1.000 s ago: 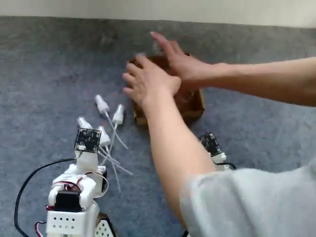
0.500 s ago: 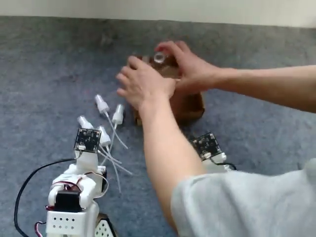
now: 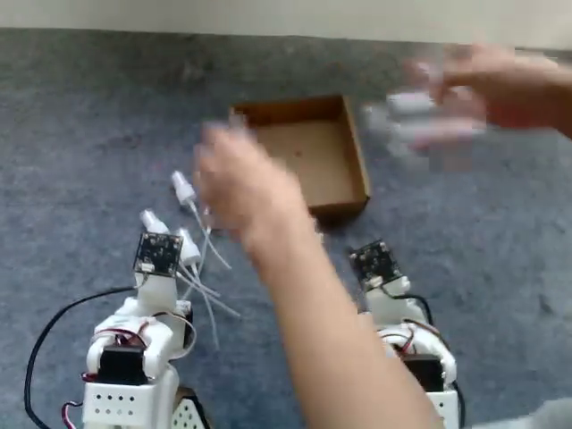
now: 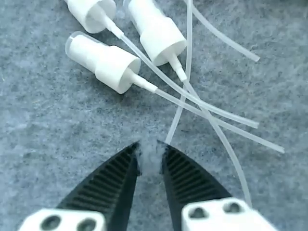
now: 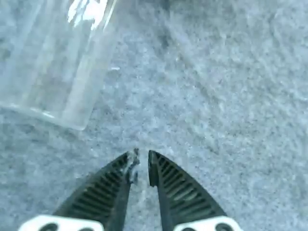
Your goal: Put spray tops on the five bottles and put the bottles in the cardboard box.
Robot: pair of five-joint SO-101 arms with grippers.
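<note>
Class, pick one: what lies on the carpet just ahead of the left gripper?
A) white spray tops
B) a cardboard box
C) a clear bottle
A: the left wrist view shows white spray tops with thin tubes lying just beyond the left gripper.

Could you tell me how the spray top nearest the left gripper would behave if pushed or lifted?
The spray top looks like small plastic, so it is probably light. Lying on its side with a round body, it may roll when nudged. Its thin dip tube curves and crosses others, so it likely flexes and could drag neighbours.
</note>
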